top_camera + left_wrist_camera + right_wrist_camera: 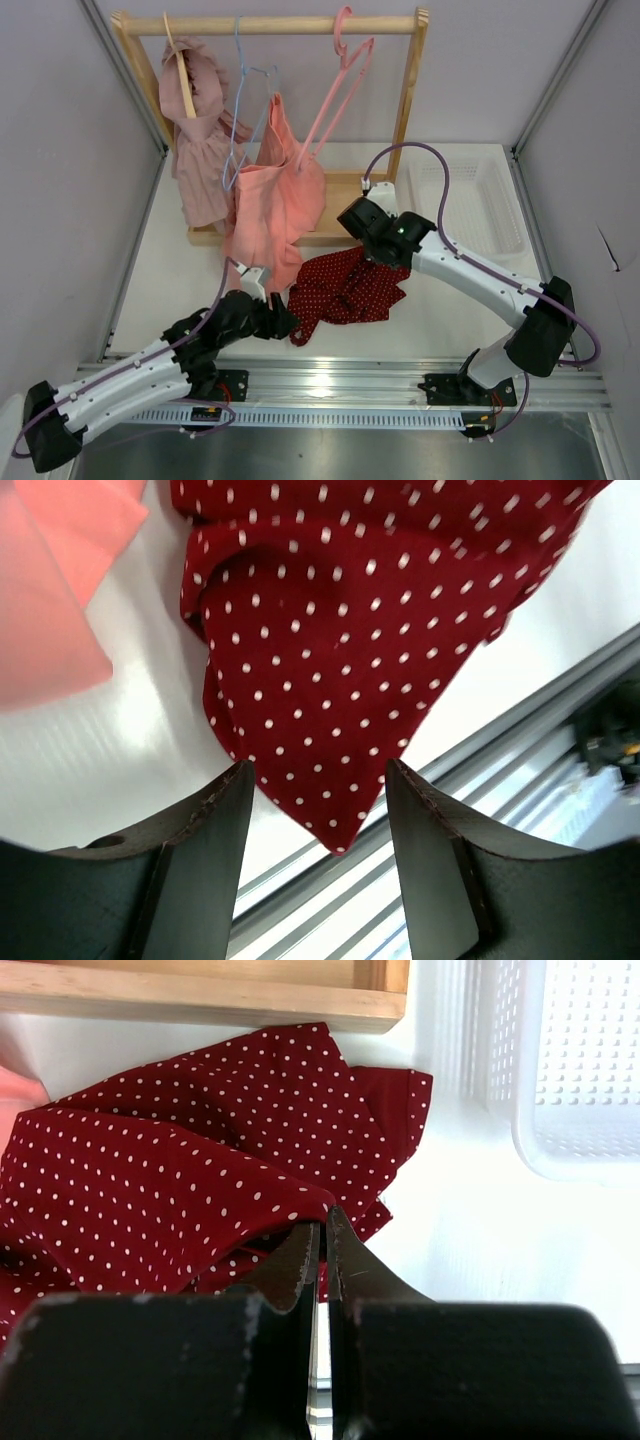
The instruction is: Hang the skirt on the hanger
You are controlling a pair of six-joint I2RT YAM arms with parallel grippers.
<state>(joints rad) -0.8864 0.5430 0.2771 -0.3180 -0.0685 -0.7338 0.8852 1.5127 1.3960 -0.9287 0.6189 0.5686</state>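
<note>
Dark red polka-dot fabric skirt point(345, 287) lies crumpled flat on the white table point(450, 315), about mid-table and slightly toward the near edge, just in front of the light wooden clothes rack point(270, 24). It is not on any hanger yet. Its long axis runs diagonally from the near-left to the far-right, and each end meets one gripper. The left gripper point(284, 322) sits at the near-left corner of the skirt. In the left wrist view this gripper point(320, 766) is spread wide with the skirt's pointed corner point(300, 660) hanging between the jaws, nothing clamped. The right gripper point(378, 256) is at the far-right edge of the cloth. In the right wrist view it point(322, 1226) is nearly closed, only a sliver of gap, and looks pinched on a raised fold of the skirt point(180, 1180). The slim pink plastic triangular hanger point(338, 90) hangs by its hook from the rack's top rail at the far edge of the table, up and beyond the skirt, well apart from it. The right arm is the nearer one to it. The next move likely needs the left jaws to close on that corner, so the cloth can be lifted spread out toward the far edge. A salmon-pink plain garment point(275, 200) hangs just left of the pink hanger and drapes close to the skirt's far-left side, so there is a snag risk. A white plastic mesh basket point(470, 200) sits at the far-right corner, out of the way.
</note>
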